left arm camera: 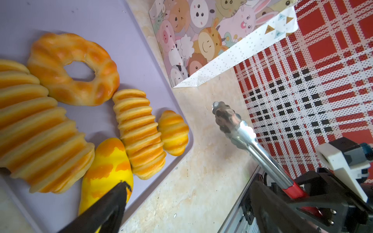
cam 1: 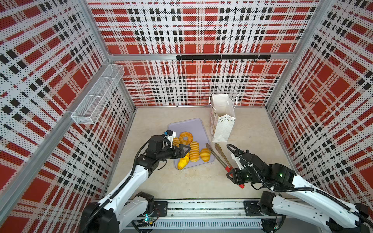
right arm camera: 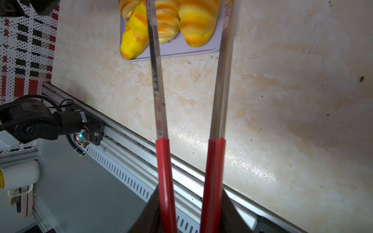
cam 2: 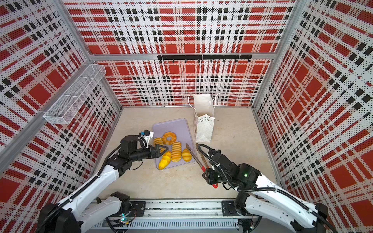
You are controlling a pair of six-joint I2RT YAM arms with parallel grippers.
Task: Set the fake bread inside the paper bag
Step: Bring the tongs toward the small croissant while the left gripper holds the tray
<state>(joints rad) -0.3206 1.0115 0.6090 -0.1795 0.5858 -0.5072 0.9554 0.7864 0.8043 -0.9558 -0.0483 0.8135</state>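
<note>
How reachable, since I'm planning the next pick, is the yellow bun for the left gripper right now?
Probably yes: the left gripper is open right over the yellow bun on the tray, with nothing between them.

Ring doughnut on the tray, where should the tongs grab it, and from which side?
Probably pinch one wall of the ring doughnut: one tip of the tongs goes in its hole and the other outside the rim. Come from the paper bag side, where the tray lies bare. Ribbed loaves crowd its near side, leaving no gap for a tip there.
</note>
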